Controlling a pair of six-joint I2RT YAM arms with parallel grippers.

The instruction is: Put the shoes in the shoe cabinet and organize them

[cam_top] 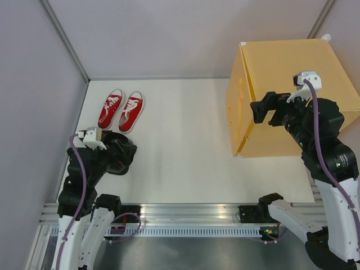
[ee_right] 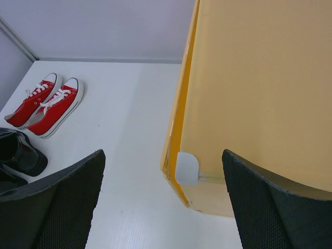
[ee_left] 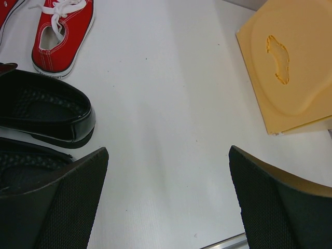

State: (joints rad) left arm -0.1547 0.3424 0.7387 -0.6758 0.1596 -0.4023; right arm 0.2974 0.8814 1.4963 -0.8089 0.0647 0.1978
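Between the left gripper's [ee_left: 167, 155] fingers nothing is held: the jaws gape wide over the white table [cam_top: 185, 140], just beside the glossy black dress shoes [ee_left: 46, 111], with the red canvas sneakers [cam_top: 121, 109] paired just beyond. Over on the right, the right gripper [ee_right: 162, 155] is spread just as wide and empty, close to the yellow-orange shoe cabinet [cam_top: 292, 73] on its embossed door [ee_left: 290, 78] side, well apart from both pairs.
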